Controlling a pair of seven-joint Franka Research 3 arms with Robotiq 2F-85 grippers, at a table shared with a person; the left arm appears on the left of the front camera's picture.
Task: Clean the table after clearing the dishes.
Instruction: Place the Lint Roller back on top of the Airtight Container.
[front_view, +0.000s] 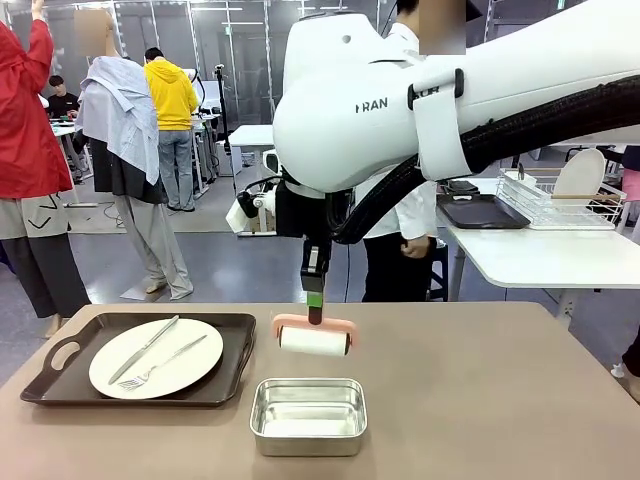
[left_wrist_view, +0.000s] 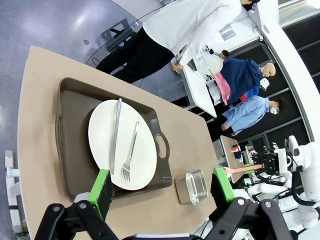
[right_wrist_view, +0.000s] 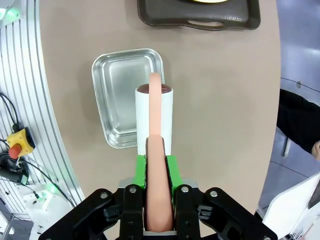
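Over table (front_view: 480, 400), right pincer (front_view: 315, 306) clamps lint roller handle (right_wrist_view: 155, 115); left pincer (left_wrist_view: 162, 185) gapes wide.

Front camera faces across the table (front_view: 480, 400); wrist cameras look down (left seemingly higher), sharing the pan (front_view: 307, 440).

In the right wrist view the top edge cuts the tray (right_wrist_view: 200, 15) to its handled end and the plate (right_wrist_view: 200, 1) to a sliver; the roller's (right_wrist_view: 142, 120) handle (right_wrist_view: 156, 145) is visible between the right hand's (right_wrist_view: 156, 164) pads (right_wrist_view: 171, 172). In the left wrist view the left hand's (left_wrist_view: 161, 174) pad (left_wrist_view: 100, 192) overlaps the plate's rim
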